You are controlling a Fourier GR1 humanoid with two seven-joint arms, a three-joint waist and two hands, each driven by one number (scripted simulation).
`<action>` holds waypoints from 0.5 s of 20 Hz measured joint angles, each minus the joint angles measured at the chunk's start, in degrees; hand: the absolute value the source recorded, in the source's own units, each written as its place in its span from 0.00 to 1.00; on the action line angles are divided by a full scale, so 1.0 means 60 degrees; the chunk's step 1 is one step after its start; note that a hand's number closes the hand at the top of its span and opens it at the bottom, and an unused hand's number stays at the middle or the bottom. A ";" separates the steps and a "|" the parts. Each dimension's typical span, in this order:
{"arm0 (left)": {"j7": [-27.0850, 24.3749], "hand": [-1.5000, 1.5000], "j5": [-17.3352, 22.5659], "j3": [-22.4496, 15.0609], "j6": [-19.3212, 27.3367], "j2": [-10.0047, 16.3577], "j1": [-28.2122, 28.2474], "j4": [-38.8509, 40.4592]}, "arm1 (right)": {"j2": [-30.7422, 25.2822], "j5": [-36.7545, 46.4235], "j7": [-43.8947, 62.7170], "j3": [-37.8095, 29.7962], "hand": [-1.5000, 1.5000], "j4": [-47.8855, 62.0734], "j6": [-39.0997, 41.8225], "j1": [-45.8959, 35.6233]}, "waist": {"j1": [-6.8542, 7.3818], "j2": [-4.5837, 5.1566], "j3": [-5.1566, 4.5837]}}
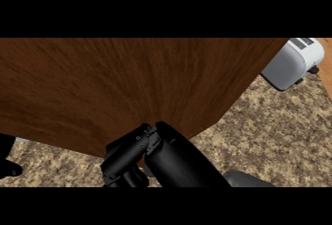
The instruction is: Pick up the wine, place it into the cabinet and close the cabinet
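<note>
Left hand (pixel 6 168): only a sliver of black showed at the far left edge, low in the head view, over the counter and just below the wood's lower edge. Too little of it was in view to tell how far open it was or whether it had hold of anything.

Cabinet (pixel 130 79): a broad brown wooden panel with lengthwise grain filled the upper left and middle of the view. Its lower edge ran slantwise from the left side down towards the centre, then rose to a corner right of centre, and from there its right edge climbed to the upper right. Whether this panel was a door or a side could not be told.

Counter (pixel 279 132): a speckled tan and brown stone top showed below the panel at lower left and spread out across the right side.

Right hand (pixel 185 162): it was black and came up from the lower edge at the centre. Its upper end lay over the panel's lower edge, so it looked to be against the wood. Its shape was too dark to tell how far open it was, or whether it held anything.

Forearm (pixel 246 180): a grey curve showed just right of the right hand, at the bottom.

Toaster (pixel 292 61): it was white and grey, stood on the counter at the upper right, and sat just beside the panel's right edge.

Wine: it showed nowhere in the view, so where it was could not be told.
</note>
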 measured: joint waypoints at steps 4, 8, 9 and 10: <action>-0.0132 0.00 -0.0088 0.0264 -0.0261 0.0038 0.0033 0.0326 | 0.0540 -0.0674 -0.0264 -0.0450 1.00 0.1839 -0.0483 -0.1604 | -0.0113 -0.0008 0.0015; 0.0007 0.00 -0.0126 0.0415 -0.0234 0.0016 0.0010 0.0303 | 0.0756 -0.1497 -0.0905 -0.1090 1.00 0.3361 -0.0503 -0.2440 | -0.0199 -0.0013 0.0024; -0.0004 0.00 -0.0162 0.0458 -0.0271 -0.0004 -0.0029 0.0384 | 0.0784 -0.1710 -0.1020 -0.1249 1.00 0.3740 -0.0457 -0.2639 | -0.0220 -0.0014 0.0026; -0.0047 0.00 -0.0255 0.0483 -0.0236 -0.0083 -0.0022 0.0394 | 0.0807 -0.1820 -0.1141 -0.1381 1.00 0.3934 -0.0353 -0.2622 | -0.0255 -0.0019 0.0027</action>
